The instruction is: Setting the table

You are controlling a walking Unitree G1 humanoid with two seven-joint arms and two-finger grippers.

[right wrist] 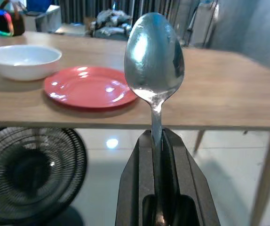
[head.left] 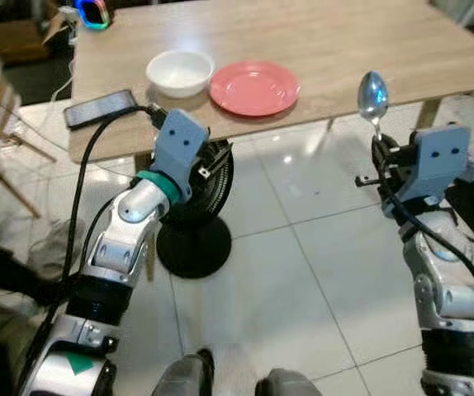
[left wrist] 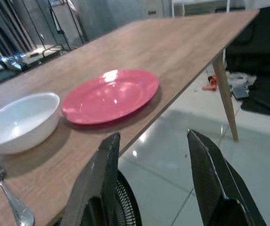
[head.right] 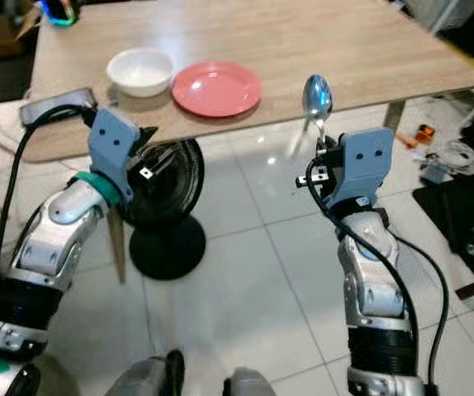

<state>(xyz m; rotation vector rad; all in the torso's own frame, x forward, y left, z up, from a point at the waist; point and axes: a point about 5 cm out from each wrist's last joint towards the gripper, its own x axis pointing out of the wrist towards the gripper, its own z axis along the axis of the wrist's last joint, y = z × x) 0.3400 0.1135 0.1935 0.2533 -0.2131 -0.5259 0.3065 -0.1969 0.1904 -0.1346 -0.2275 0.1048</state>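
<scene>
Right gripper (right wrist: 157, 155) pinches spoon (right wrist: 154, 59) upright, near the table (head.left: 344, 41) edge, right of red plate (head.left: 253, 87) and white bowl (head.left: 180, 73). Left gripper (left wrist: 156, 174) spread wide, empty, fork (left wrist: 5, 195) nearby.

The fork (left wrist: 3, 188) is cut off at the picture's edge, so only part of its tines is seen. The spoon (right wrist: 154, 59) handle is hidden between the right gripper (right wrist: 162, 141) fingers. The floor fan (right wrist: 29, 172) is cropped and partly covered by the table (right wrist: 229, 101). The background clutter (right wrist: 111, 19) is too blurred to be identified.
</scene>
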